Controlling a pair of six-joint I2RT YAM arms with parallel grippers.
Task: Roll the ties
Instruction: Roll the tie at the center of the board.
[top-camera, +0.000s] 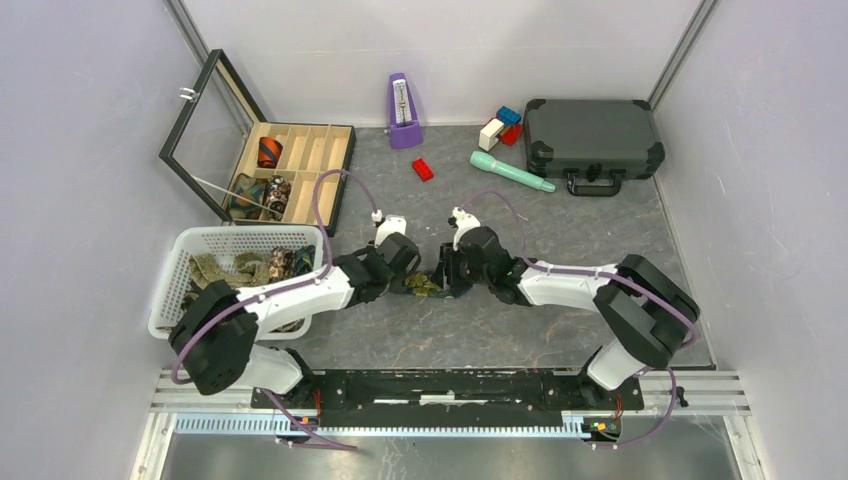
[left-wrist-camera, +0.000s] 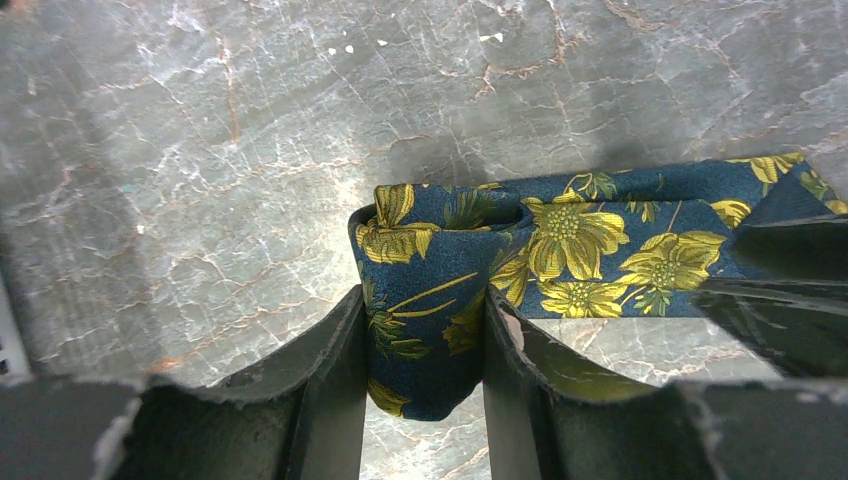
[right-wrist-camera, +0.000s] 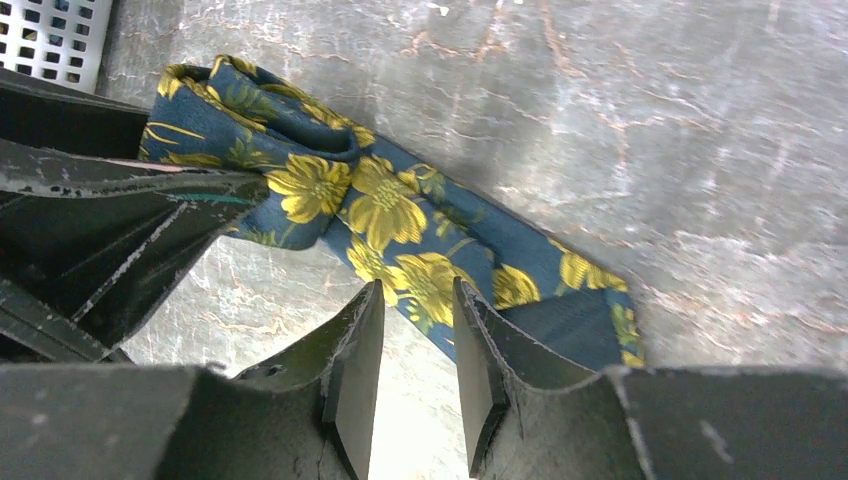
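Left gripper (left-wrist-camera: 422, 305) clamped the half-rolled coil of the navy floral tie (left-wrist-camera: 560, 235) at mid-table (top-camera: 480, 330), right gripper (right-wrist-camera: 415, 300) straddled its flat tail, grip unclear; a slack tail or slipping pinch could have let the coil unroll.

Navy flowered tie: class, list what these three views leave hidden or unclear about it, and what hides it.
Top view: the navy tie is tiny and mostly covered by both arms.
Right wrist view: whether the right pincer grips the strip or only straddles it is unclear; its body hides the strip's end.
Left wrist view: the left pincer hides the roll's sides with its fingers; the right pincer covers the strip's far end.
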